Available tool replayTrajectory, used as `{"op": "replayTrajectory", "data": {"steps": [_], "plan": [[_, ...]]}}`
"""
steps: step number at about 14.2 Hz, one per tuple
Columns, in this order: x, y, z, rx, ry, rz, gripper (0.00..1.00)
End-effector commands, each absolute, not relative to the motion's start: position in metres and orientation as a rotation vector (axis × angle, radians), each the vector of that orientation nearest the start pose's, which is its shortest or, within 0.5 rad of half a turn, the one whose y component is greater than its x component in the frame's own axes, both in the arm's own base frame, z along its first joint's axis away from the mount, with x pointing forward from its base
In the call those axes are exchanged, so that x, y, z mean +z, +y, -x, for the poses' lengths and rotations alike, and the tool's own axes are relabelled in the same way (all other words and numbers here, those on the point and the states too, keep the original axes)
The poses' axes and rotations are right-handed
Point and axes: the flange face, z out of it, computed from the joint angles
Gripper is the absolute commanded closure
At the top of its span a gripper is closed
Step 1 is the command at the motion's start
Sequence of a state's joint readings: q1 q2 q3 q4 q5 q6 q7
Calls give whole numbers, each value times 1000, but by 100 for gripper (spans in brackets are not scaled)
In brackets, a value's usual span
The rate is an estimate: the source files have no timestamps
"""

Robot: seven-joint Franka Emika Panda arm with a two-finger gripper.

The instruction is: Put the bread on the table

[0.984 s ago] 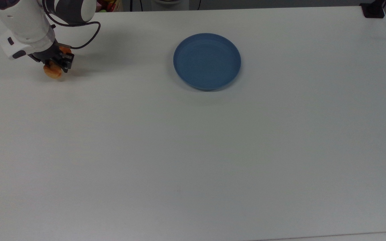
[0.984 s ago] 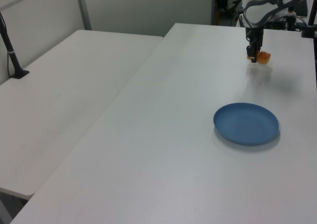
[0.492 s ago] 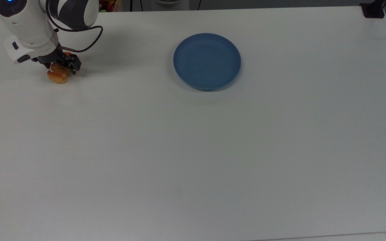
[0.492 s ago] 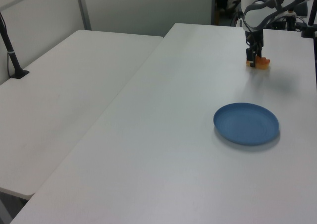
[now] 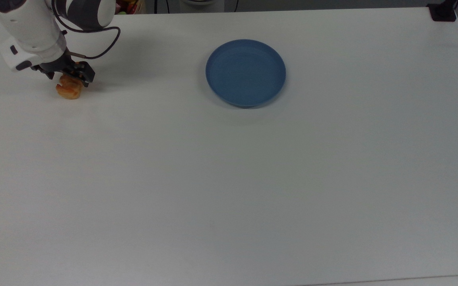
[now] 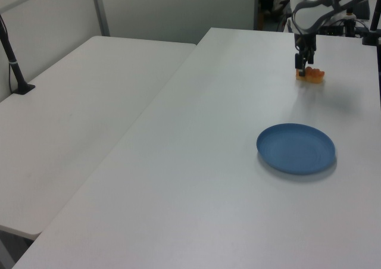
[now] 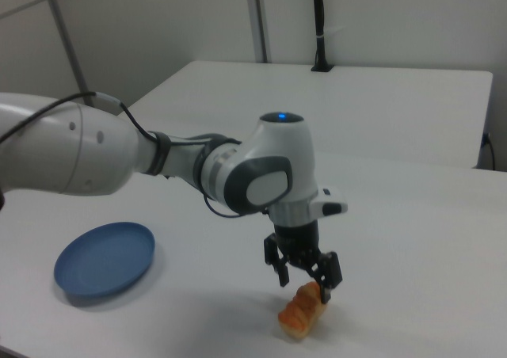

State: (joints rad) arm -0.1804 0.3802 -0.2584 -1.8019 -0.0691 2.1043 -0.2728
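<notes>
White table (image 5: 229, 178); one bread (image 5: 69, 88); one plate (image 5: 245, 72); pincer (image 7: 304, 279) apart.

A round blue plate (image 5: 245, 72) lies flat with nothing on it. In the left view a second white table (image 6: 77, 120) stands just beside the main one, with a black post (image 6: 12, 61) rising from its left edge. In the top view a black clamp (image 5: 443, 12) grips the top right corner.
</notes>
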Motion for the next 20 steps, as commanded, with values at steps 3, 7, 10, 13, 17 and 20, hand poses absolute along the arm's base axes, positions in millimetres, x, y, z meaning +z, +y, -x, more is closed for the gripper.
{"op": "replayTrajectory", "data": {"steps": [3, 7, 10, 13, 17, 20], "plan": [[461, -221, -558, 6, 232, 3209, 0], [546, -138, -548, -62, 254, 3156, 0], [574, -76, -553, 25, 168, 3142, 0], [582, -44, -554, 32, 113, 3142, 0], [587, -48, -556, 3, 135, 3112, 0], [589, -49, -555, 3, 155, 3101, 0]]}}
